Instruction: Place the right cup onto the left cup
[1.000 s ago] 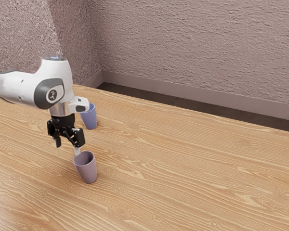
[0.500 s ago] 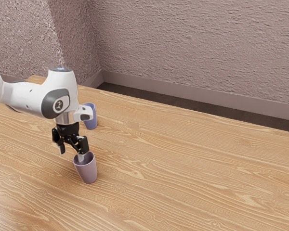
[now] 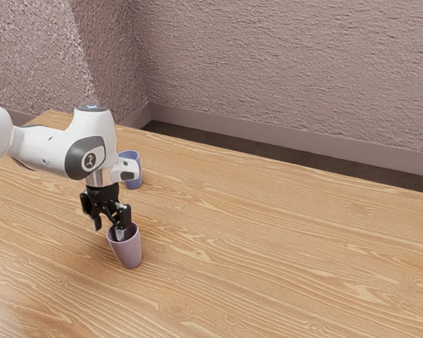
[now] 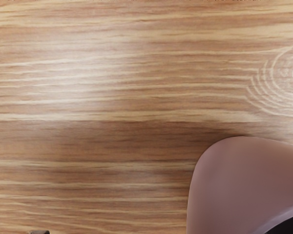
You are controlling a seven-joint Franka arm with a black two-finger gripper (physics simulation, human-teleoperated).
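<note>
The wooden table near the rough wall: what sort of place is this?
Probably a simulated robot-practice room: a white arm over the wooden table, a pink cup and a blue cup, and a rough wall behind.

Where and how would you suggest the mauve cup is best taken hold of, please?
I'd pinch the mauve cup at its rim, coming from straight above, one finger inside and one outside: it stands upright, mouth open, and its wall looks thin.

Soft, bright light covers the light-brown, wood-grained table (image 3: 282,246); in the wrist view, pale glare whitens it and a soft shadow darkens it beside the mauve, tapered cup (image 4: 234,180).
</note>
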